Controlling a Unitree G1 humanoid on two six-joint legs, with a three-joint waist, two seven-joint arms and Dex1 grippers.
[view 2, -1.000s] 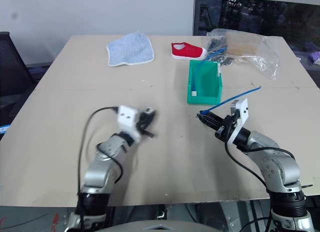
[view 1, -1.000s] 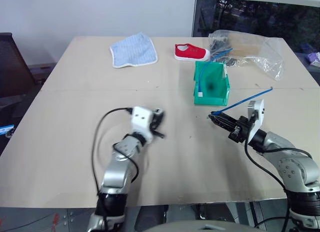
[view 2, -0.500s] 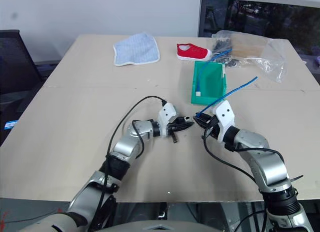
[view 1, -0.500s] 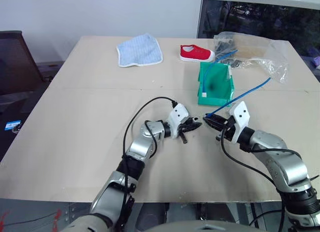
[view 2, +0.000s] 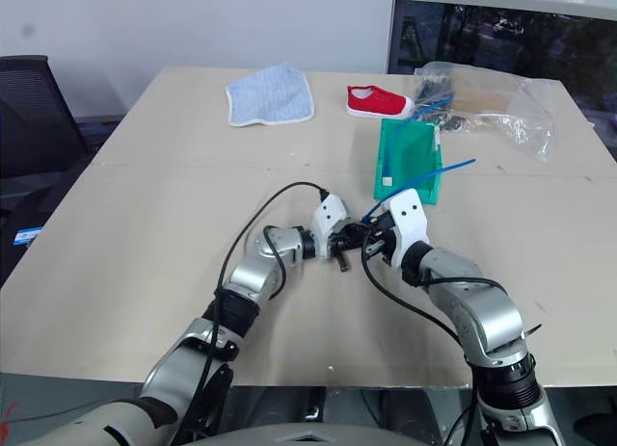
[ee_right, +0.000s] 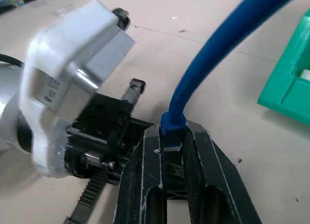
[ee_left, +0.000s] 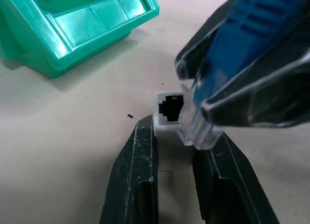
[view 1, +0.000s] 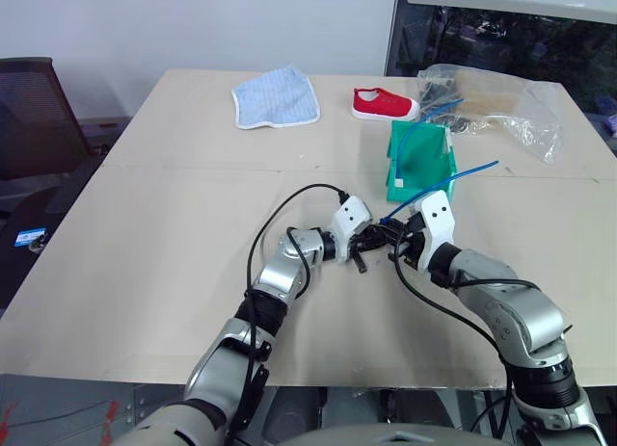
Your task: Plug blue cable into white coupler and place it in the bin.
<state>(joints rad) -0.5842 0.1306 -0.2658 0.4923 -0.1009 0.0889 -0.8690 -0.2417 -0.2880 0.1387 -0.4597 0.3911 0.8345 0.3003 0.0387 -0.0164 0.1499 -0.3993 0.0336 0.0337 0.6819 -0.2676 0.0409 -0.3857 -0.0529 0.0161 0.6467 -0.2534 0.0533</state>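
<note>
On the tan tabletop (view 1: 174, 234) I count one teal-green plastic bin (view 1: 420, 163), two bright blue patch cables (view 1: 434, 187), two tiny white plastic couplers (ee_left: 167, 116). My left gripper (ee_left: 175, 151) clamps one coupler; my right gripper (ee_right: 170, 156) clamps one cable's plug end, its clear tip just at the coupler's socket

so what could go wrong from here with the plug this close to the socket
1. In the left wrist view the clear plug of the blue cable sits off to one side of the white coupler socket, so a push could jam on the rim.
2. The left gripper holds the coupler only by its sides; a push might slide it back.
3. The cable's free end sticks out past the bin and could snag.
</note>
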